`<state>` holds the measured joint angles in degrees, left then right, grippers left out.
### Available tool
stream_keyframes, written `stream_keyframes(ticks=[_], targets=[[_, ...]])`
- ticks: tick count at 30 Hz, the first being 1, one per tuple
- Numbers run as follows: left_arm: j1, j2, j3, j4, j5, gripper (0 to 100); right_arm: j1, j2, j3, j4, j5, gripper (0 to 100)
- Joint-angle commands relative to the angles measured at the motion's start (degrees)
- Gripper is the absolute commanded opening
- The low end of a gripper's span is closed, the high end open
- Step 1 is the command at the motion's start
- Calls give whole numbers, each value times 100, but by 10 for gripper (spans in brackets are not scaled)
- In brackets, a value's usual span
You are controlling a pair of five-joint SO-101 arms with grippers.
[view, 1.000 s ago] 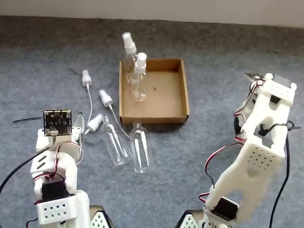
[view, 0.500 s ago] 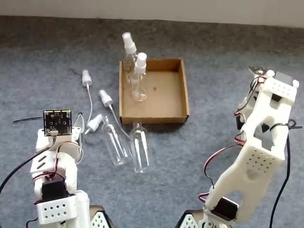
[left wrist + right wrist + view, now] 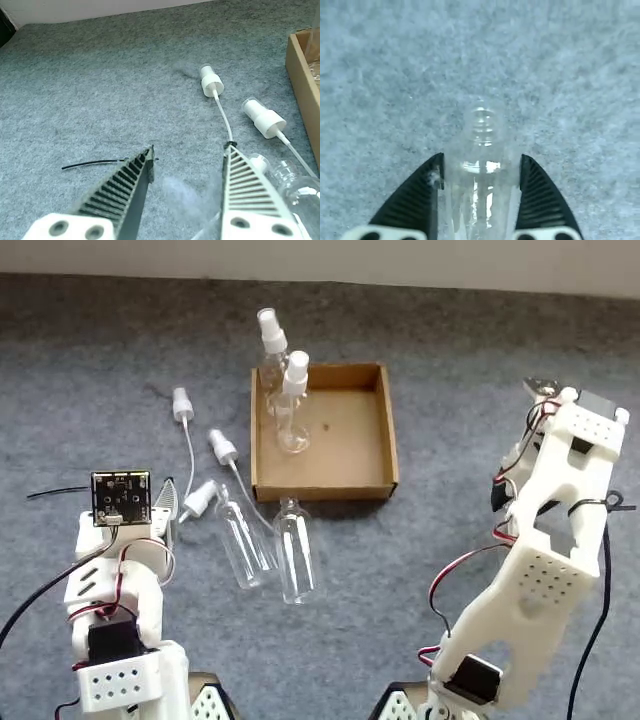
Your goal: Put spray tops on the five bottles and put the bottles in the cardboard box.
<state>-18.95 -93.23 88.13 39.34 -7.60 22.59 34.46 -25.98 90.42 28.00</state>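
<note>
**A:** Jaws on the left arm?

**B:** Wide. In the left wrist view the left gripper (image 3: pixel 190 152) holds its ridged fingers well apart, with bare grey carpet (image 3: pixel 100 75) between them. Past the tips lies a loose spray top (image 3: pixel 211 80), its dip tube running back toward one finger. A second spray top (image 3: pixel 263 118) sits beside it, nearer the cardboard box (image 3: pixel 301 80). A lying bottle (image 3: pixel 297 185), clear and capless, is just outside that same finger. A thin black wire (image 3: pixel 92 162) ends near the other fingertip.

**A:** Room?

**B:** Open carpet ahead of the jaws and on the wire's side.

**A:** Right wrist view?

**B:** The right gripper (image 3: pixel 482 162) is closed on a held bottle (image 3: pixel 482 125). It is clear, with its threaded neck open and poking beyond the fingertips over carpet.

**A:** High view?

**B:** The box lies to the right of the left jaws, shallow and open-topped. A topped bottle (image 3: pixel 293 410) stands in it by the wall on the left arm's side. A rear topped bottle (image 3: pixel 268 345) is at the far corner, inside or outside I cannot tell. A second lying bottle (image 3: pixel 296 552) rests beside the first, both to the right of the left jaws, in front of the box's near wall. A third spray top (image 3: pixel 200 498) is just beside those jaws. Open carpet separates the box from the right arm (image 3: pixel 550 540).
</note>
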Motion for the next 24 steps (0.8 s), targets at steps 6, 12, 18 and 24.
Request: stream_keyframes(ticks=[6,12,18,24], targets=[[-40,505,-1191,800,26,210,-233,-1727,-1059,769,-193,4],[-40,2519,-3073,1609,18,210,-769,-2826,-488,760,-492,4],[-40,5543,-5771,2708,26,210,-1051,-4303,1244,84,-466,4],[-40,8365,-8558,3226,264,210,-1288,-6237,4084,-1244,-281,4]])
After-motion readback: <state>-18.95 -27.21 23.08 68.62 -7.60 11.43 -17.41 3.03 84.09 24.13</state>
